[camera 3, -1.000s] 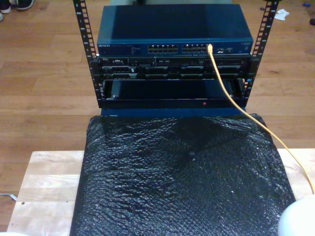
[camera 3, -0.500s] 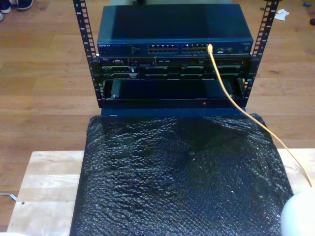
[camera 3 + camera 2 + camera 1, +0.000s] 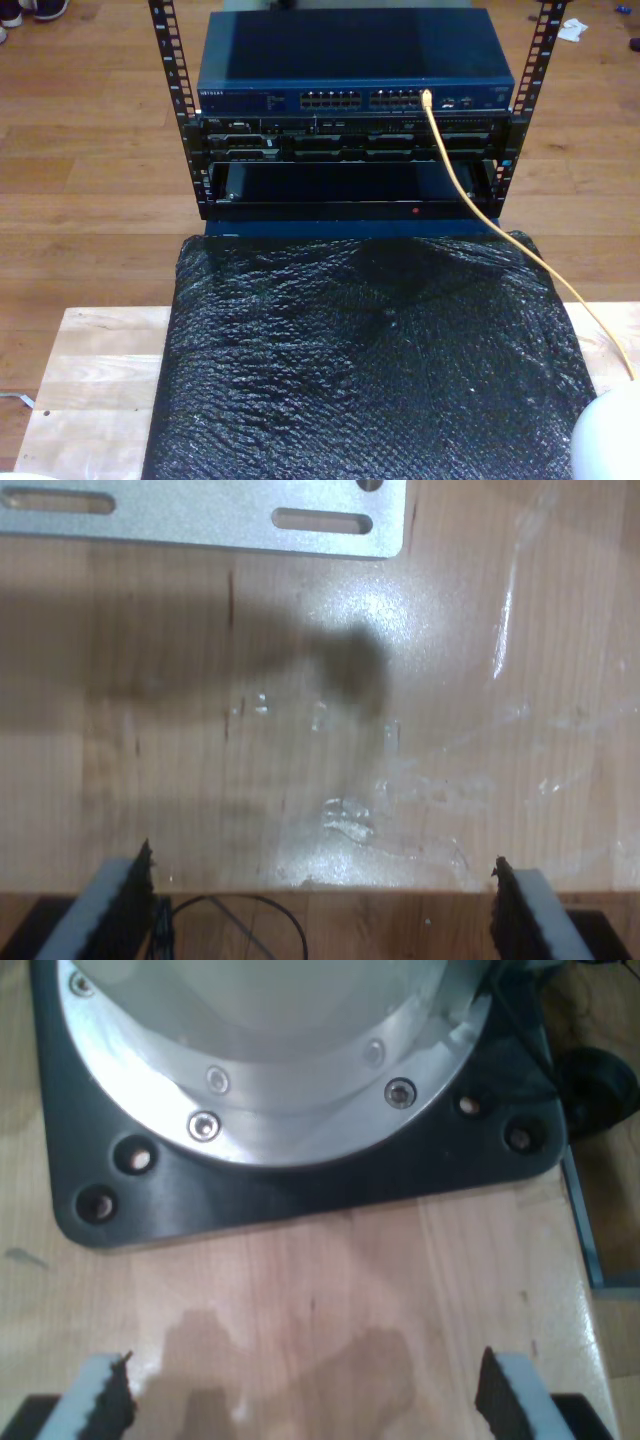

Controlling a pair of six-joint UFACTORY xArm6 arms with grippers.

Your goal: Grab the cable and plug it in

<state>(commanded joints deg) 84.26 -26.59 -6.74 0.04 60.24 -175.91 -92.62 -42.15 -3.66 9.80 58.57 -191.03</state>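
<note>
One cable seemingly plugged into one switch.

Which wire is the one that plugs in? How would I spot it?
Find the blue network switch on top of the black rack. From a port near the exterior view's right end of its port row, the cable runs down across the black plastic sheet. It is thin and yellow-orange among blue and black things.

A brown plank floor fills the exterior view's upper part, with a pale wooden table at its lower left.
</note>
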